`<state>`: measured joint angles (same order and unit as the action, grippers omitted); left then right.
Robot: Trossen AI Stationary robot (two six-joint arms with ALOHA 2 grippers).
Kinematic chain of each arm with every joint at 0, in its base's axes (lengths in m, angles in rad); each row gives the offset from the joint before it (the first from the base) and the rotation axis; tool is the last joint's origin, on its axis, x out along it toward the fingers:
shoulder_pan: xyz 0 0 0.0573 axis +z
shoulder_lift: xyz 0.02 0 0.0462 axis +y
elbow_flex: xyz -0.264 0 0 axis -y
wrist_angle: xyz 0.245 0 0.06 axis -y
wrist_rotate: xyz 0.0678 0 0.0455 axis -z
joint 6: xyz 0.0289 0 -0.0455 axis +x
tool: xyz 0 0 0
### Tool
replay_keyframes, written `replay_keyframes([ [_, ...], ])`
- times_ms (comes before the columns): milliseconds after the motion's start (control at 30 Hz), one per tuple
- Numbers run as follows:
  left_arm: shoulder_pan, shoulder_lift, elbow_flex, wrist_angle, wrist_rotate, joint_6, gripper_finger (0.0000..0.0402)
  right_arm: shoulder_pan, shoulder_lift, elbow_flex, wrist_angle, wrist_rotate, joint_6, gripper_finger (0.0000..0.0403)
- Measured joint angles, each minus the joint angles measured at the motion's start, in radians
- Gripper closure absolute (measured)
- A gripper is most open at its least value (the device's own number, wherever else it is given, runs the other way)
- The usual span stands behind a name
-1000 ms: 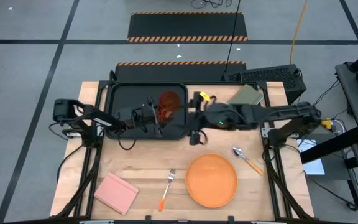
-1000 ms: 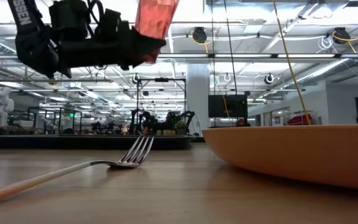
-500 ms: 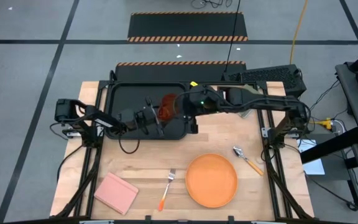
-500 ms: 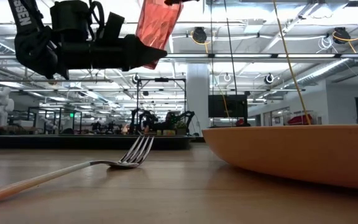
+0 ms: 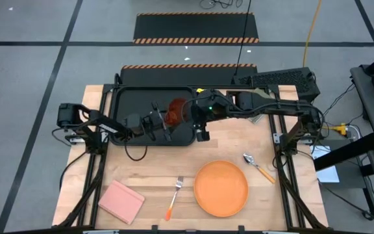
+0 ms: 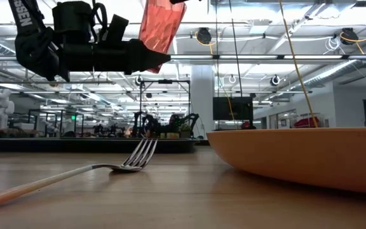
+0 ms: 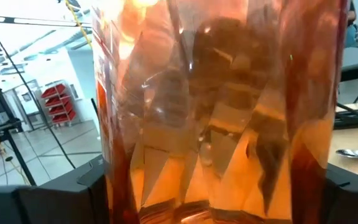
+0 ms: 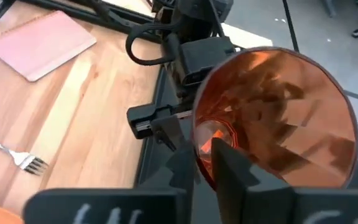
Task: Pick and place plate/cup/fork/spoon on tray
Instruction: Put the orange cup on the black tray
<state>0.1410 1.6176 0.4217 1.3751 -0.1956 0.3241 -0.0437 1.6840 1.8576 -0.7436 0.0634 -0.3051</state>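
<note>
The translucent orange cup [image 5: 177, 110] hangs in the air over the black tray [image 5: 128, 97], mouth up and a little tilted. My left gripper [image 5: 166, 120] reaches in from the table's left and is opening around its lower part [image 6: 151, 57]. My right gripper [image 8: 204, 168] comes from the right and is shut on the cup's rim. The orange plate [image 5: 221, 188] lies flat near the front edge. To the plate's left the fork [image 5: 175, 195] lies on the wood, and to its right the spoon [image 5: 258, 167]. My left gripper has the cup's lower wall [image 7: 123, 155] between its two fingers, which lie level and come from the table's left. The cup stands up above the fingers, clear of the tray, slightly tilted. My right gripper pinches the cup's rim wall [image 8: 201, 134] on the side toward the table's right, one finger [image 8: 229, 168] inside the cup and one [image 8: 179, 171] outside. The fingers come slanting down from the right.
A pink pad [image 5: 122, 200] lies at the front left corner of the table. The tray's floor under the cup is bare. Both arms meet over the tray's right half. Bare wood lies between the tray and the plate.
My right gripper has swung from beside the tray's right edge toward the table's left, up to the cup, and has taken hold of its rim. The cup has tipped a little between my left gripper's fingers and stays in the air.
</note>
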Motion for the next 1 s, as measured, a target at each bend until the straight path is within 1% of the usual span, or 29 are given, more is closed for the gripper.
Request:
replay_keyframes([
  [100, 0.000, 0.000, 0.001, 0.008, -0.009, 0.000, 0.0045, -0.001, 0.001, 0.000, 0.008, 0.015, 0.004, 0.0388],
  [200, -0.001, 0.000, 0.001, 0.007, -0.015, -0.006, 0.0028, -0.004, 0.001, 0.000, 0.004, 0.016, 0.004, 0.0392],
  [367, -0.002, 0.000, 0.001, -0.024, -0.020, -0.015, 0.0031, -0.013, 0.001, -0.029, 0.009, 0.013, 0.002, 0.0400],
  [567, -0.035, -0.020, -0.002, -0.085, -0.119, -0.003, 0.0031, -0.028, 0.002, -0.082, 0.005, 0.014, 0.002, 0.0401],
  [700, -0.060, -0.113, -0.003, -0.266, -0.173, 0.007, 0.0029, -0.035, 0.002, -0.102, -0.010, 0.013, 0.005, 0.0401],
  [833, -0.084, -0.265, -0.003, -0.488, -0.183, -0.004, 0.0036, -0.050, 0.002, -0.133, -0.010, 0.002, 0.005, 0.0401],
  [933, -0.105, -0.394, -0.003, -0.637, -0.184, -0.017, 0.0047, -0.068, 0.002, -0.168, 0.014, -0.059, 0.001, 0.0401],
  [1000, -0.119, -0.474, -0.003, -0.682, -0.210, -0.019, 0.0058, -0.077, 0.002, -0.196, 0.050, -0.078, -0.004, 0.0401],
])
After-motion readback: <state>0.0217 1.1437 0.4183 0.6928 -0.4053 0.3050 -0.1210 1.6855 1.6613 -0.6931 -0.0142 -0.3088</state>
